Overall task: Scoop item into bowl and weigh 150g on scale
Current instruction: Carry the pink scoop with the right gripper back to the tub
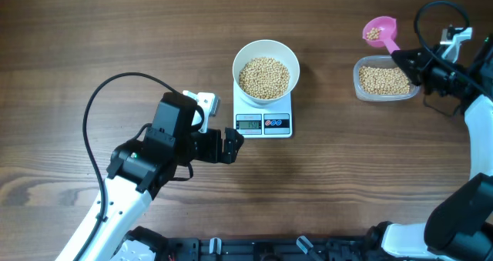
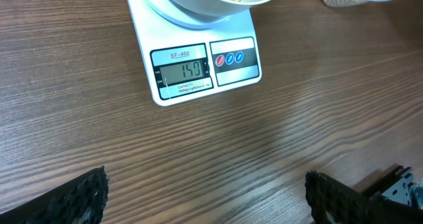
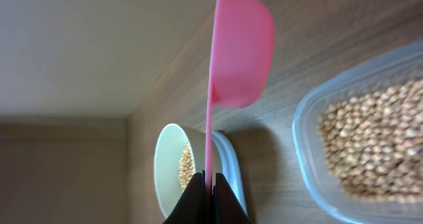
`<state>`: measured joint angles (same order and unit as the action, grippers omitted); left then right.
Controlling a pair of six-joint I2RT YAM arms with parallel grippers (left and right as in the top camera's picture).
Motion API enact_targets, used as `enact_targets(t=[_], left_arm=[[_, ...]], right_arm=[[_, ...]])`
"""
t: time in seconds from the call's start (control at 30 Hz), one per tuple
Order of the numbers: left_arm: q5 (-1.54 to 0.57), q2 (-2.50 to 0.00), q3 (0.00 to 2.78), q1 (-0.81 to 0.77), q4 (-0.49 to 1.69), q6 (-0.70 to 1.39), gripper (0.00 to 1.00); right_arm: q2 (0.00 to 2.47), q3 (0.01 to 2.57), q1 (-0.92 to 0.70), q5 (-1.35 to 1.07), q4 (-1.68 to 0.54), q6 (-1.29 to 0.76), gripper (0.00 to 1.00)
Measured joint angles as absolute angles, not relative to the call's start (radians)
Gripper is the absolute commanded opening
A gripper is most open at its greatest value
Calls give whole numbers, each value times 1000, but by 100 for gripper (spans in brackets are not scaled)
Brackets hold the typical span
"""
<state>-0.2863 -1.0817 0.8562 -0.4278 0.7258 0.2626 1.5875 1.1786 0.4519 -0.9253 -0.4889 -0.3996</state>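
The white bowl stands on the white scale, filled with tan beans. In the left wrist view the scale's display reads about 150, with the bowl's rim above it. My left gripper hovers open over bare wood just in front of the scale, its fingers wide apart and nothing between them. My right gripper is shut on the handle of the pink scoop. It holds the scoop at the far right with a few beans in its cup.
A clear plastic tub holding more beans sits at the right, under the right gripper, and also fills the right of the right wrist view, tub. A black cable loops over the table left of the left arm.
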Motion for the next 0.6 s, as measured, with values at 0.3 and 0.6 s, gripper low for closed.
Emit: enact_targets(t=[0.3,0.6], left_arm=[[-286,-1082,856,-428,726,263,100],[-286,-1082,856,-428,726,263,100]], right_arm=[[1509,1179,555,-918,-513,-314,4],[1508,1180,586,-740,-796,-67,4]])
